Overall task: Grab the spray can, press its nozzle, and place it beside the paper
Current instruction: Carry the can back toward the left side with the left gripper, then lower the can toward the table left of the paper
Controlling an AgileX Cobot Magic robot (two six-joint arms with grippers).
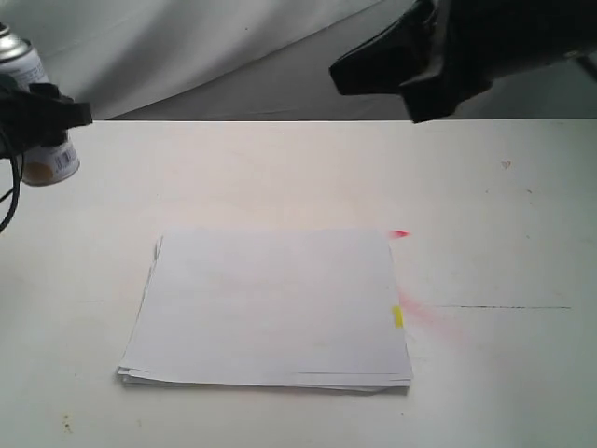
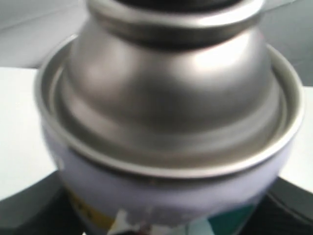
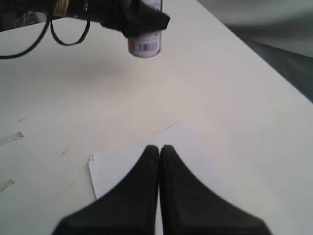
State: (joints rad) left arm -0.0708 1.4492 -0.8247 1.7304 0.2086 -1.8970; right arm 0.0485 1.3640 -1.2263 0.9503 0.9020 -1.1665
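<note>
1. Spray can (image 2: 166,98): smooth silver domed shoulder with a rolled rim, and a white label below it (teal and yellow patches at its lower edge).
2. Paper (image 1: 270,303): thin white stack with slightly uneven edges, lying flat on the matte white table (image 1: 504,215). Bare surface shows on every side.
3. My left gripper (image 1: 51,114) pinches the can's body at the table's far left, well apart from the paper.
4. My right gripper (image 3: 159,161): fingers pressed together, holding nothing, raised over the table.

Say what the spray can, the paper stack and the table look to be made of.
Spray can: metal, likely; its shoulder is brushed silver with glints, and the body carries a printed white label.
Paper: thin matte white sheets, edges slightly fanned.
Table: smooth, matte off-white top; material unclear, maybe laminate.
</note>
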